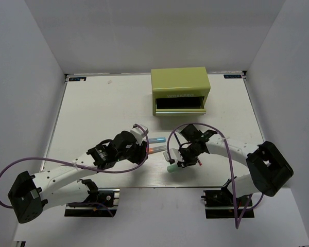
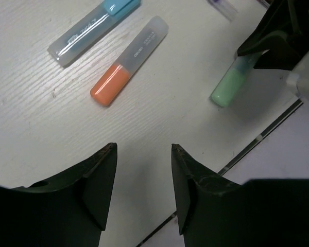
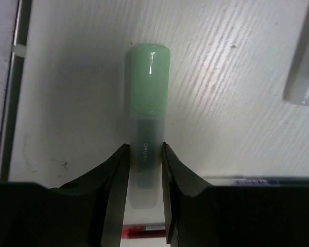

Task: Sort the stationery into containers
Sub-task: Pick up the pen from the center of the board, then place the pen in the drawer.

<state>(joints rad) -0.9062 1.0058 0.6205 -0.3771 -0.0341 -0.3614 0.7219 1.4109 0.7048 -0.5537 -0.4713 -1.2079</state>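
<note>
In front of the chest (image 1: 180, 82), on the side near the arms, the mint green marker (image 3: 149, 103) lies flat on the tabletop (image 1: 103, 113). My right hand (image 3: 145, 146) is right on it. The marker points straight out from this hand, so one finger sits on each long side. They look like they touch the pale see-through end on both sides, and the green end sticks out past the fingertips. I think this hand has a grip on it.

My left hand (image 2: 144, 149) is open, with nothing in between. The orange marker (image 2: 129, 60) and the blue marker (image 2: 95, 28) lie between it and the chest, side by side and slanted. The chest has a drawer (image 1: 179, 104) open toward the arms. I think the right hand must lift the mint green marker and carry it straight ahead to that drawer.
</note>
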